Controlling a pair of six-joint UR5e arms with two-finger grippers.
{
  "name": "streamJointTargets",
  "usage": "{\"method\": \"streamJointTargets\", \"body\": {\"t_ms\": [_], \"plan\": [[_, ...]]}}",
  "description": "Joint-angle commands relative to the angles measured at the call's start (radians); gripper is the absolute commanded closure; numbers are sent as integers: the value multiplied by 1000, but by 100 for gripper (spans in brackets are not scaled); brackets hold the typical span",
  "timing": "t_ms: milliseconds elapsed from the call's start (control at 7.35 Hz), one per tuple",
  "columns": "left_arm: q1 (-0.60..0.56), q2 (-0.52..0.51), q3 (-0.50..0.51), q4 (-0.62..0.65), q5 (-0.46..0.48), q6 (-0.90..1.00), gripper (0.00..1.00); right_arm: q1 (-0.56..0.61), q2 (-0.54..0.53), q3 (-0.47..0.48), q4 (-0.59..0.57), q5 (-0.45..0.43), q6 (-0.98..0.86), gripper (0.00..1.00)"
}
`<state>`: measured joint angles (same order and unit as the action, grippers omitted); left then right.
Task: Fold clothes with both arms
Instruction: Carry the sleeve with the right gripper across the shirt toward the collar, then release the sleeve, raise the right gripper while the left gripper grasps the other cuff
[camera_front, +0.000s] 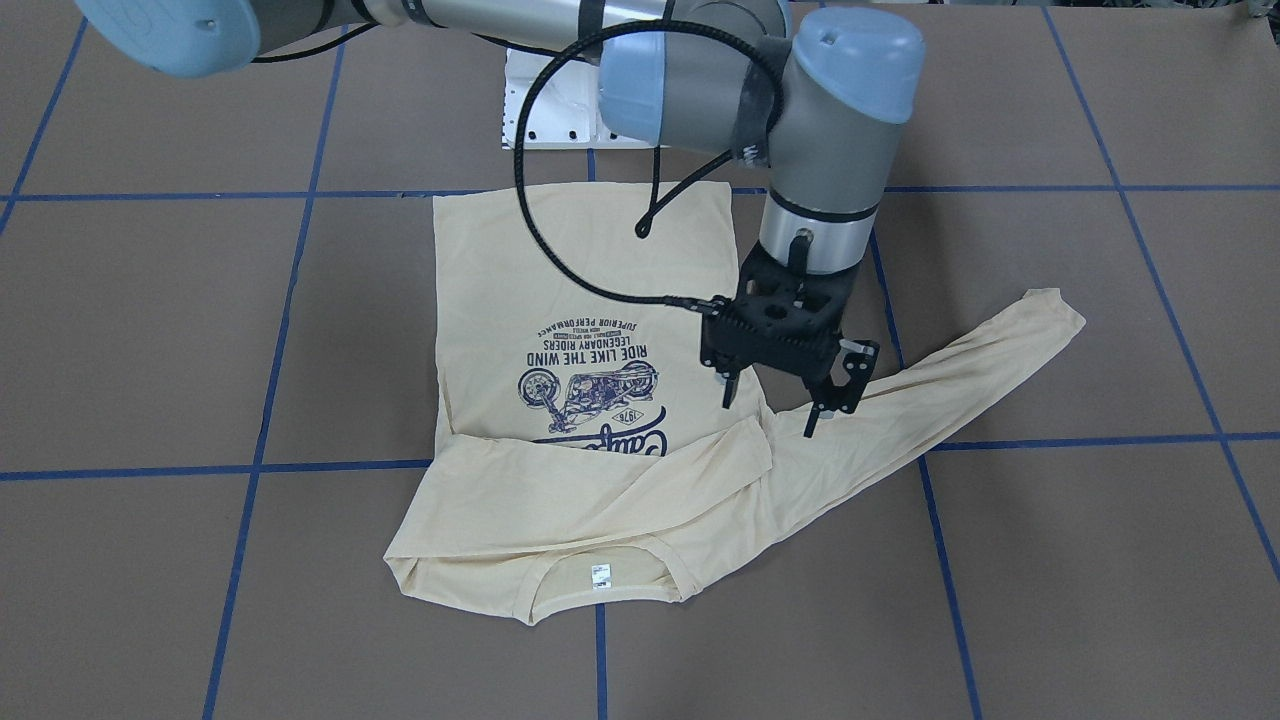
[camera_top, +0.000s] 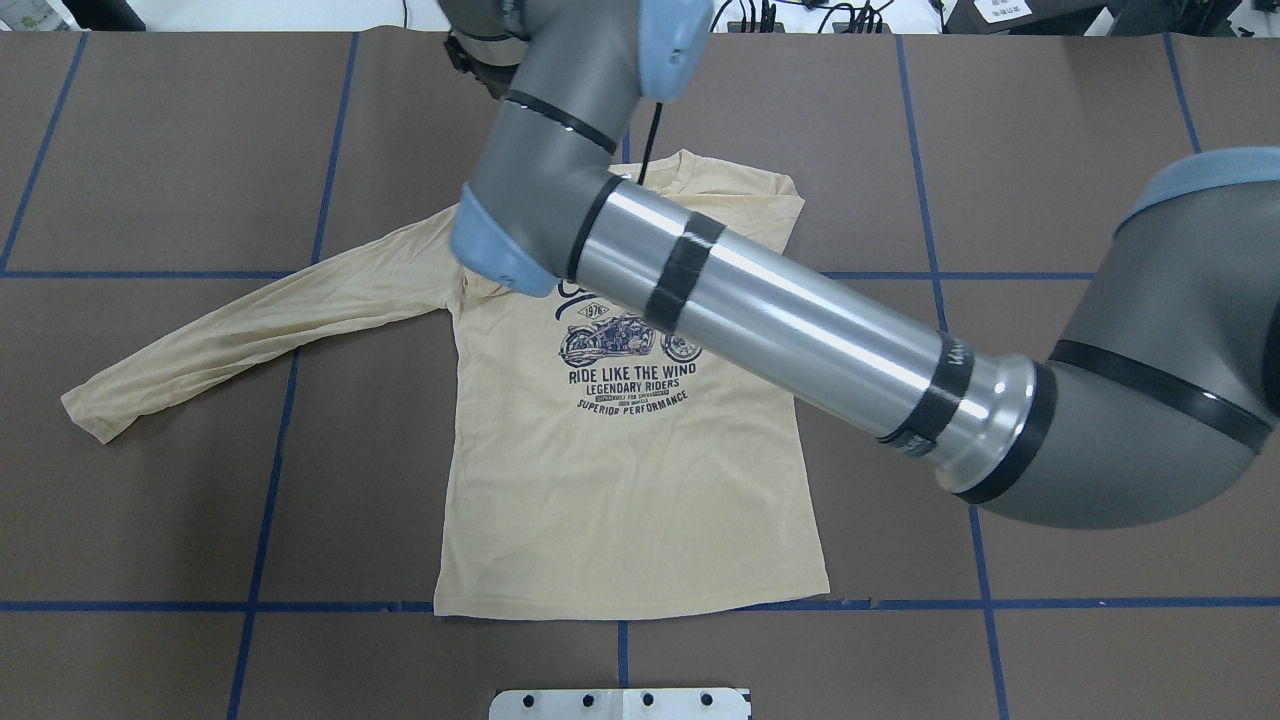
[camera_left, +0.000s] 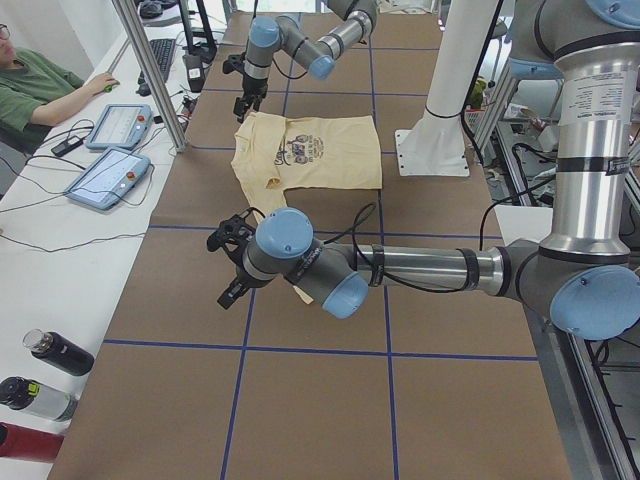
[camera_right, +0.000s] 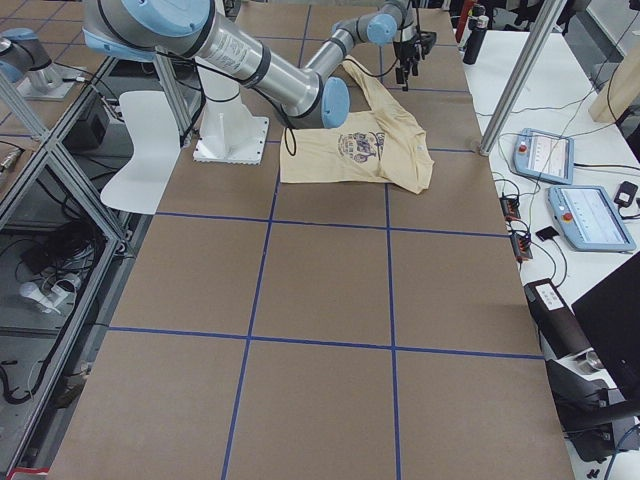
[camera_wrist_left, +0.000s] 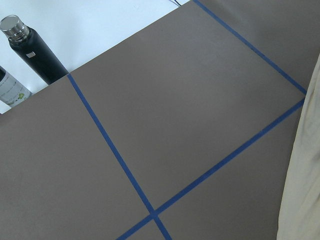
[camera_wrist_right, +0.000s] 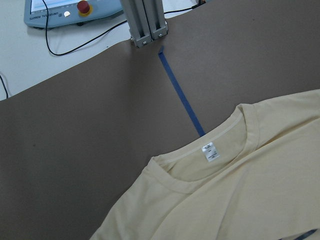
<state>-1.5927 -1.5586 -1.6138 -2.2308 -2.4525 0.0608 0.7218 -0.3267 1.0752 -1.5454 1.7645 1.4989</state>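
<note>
The cream-yellow long-sleeved T-shirt lies flat, print side up, with its collar and white label towards the operators' side. One sleeve is folded across the chest. The other sleeve stretches out over the table. My right arm reaches across the shirt. Its gripper is open and empty, high above the shoulder where the outstretched sleeve begins. My left gripper hovers near that sleeve's cuff end; it is open. The left wrist view shows only a shirt edge.
The white pedestal base plate sits at the robot's side of the table behind the hem. Bottles stand off the table's left end. Teach pendants and an operator are on the far side. A metal post stands near the collar.
</note>
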Motion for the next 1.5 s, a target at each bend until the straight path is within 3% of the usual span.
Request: {"method": "streamJointTargets", "body": {"t_ms": [0,272,544,816,1088,1360], "plan": [[83,21,12,-143,3,-67,0,77,-290,255,-2,72,-198,1],[222,44,-6,-206,12,-167,0,206,-551,487,-5,223,-412,1],[375,125,-6,-393,177,-353,0,330,-772,618,8,330,-714,1],[500,173,-9,-431,284,-364,0,419,-917,679,24,391,-875,0],[603,198,-9,-431,389,-364,0,482,-1047,674,172,479,-936,0],[675,218,-8,-431,392,-361,3,484,-1055,672,182,486,-937,0]]}}
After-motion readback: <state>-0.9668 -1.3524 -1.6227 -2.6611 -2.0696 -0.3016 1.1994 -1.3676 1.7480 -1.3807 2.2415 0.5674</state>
